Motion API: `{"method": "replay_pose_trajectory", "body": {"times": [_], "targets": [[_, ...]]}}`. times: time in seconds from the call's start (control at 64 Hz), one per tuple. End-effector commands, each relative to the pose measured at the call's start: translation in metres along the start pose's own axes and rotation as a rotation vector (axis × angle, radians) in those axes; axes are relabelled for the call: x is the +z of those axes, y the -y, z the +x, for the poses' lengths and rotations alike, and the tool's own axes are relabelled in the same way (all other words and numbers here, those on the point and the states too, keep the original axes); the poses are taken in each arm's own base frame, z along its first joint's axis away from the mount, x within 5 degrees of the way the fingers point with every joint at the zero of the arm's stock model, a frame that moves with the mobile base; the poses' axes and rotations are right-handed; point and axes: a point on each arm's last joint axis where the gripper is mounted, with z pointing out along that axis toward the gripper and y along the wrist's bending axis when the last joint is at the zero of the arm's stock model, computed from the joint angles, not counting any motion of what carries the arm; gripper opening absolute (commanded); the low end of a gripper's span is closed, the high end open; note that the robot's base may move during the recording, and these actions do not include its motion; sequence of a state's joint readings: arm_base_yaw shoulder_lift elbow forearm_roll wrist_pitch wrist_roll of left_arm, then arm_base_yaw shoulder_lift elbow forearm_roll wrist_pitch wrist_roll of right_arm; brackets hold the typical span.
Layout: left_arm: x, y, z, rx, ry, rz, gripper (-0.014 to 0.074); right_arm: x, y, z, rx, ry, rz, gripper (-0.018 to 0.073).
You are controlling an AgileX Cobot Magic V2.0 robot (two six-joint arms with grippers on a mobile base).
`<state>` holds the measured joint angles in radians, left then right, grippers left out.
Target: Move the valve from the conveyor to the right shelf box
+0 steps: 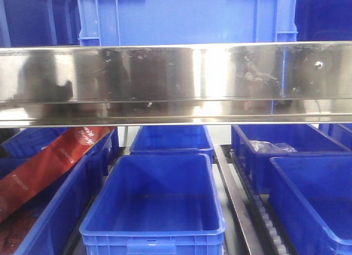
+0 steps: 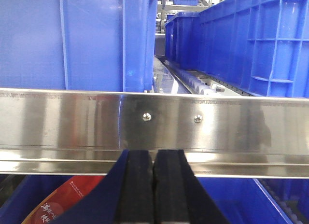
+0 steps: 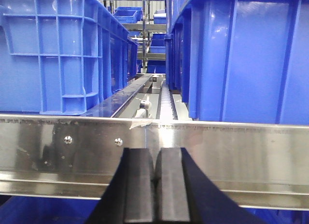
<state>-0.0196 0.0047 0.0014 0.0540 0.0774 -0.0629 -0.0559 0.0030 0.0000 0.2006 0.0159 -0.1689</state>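
Neither the valve nor the conveyor shows in any view. My left gripper [image 2: 154, 154] is shut with nothing between its black pads, close in front of a steel shelf rail [image 2: 154, 122]. My right gripper [image 3: 154, 154] is shut and empty too, facing the same kind of rail [image 3: 217, 151]. In the front view, blue shelf boxes sit below the rail: one in the middle [image 1: 157, 203], and on the right a near box [image 1: 313, 200] and a far box [image 1: 286, 148]. Neither gripper shows in the front view.
Large blue crates [image 2: 77, 40] [image 3: 241, 55] stand on the upper shelf level beside roller tracks [image 3: 166, 105]. A red packet [image 1: 49, 164] lies in the lower left box. Clear plastic [image 1: 272, 147] lies in the far right box. The steel rail [image 1: 176, 82] spans the front view.
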Motion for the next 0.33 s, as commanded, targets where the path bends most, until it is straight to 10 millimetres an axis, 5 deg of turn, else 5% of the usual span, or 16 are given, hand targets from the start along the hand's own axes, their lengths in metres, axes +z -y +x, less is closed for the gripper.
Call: {"method": "replay_pose_trajectory", "body": {"times": [0.0,0.313], "targets": [[-0.0005,0.0,-0.002,-0.012,0.02,0.0,-0.0111,-0.0003,0.0007,-0.0022,-0.014,0.025,0.011,-0.0163],[-0.0005,0.0,-0.002,-0.012,0.02,0.0,-0.0111,-0.0003,0.0007,-0.0022,-0.014,0.025,0.011,-0.0163]]}}
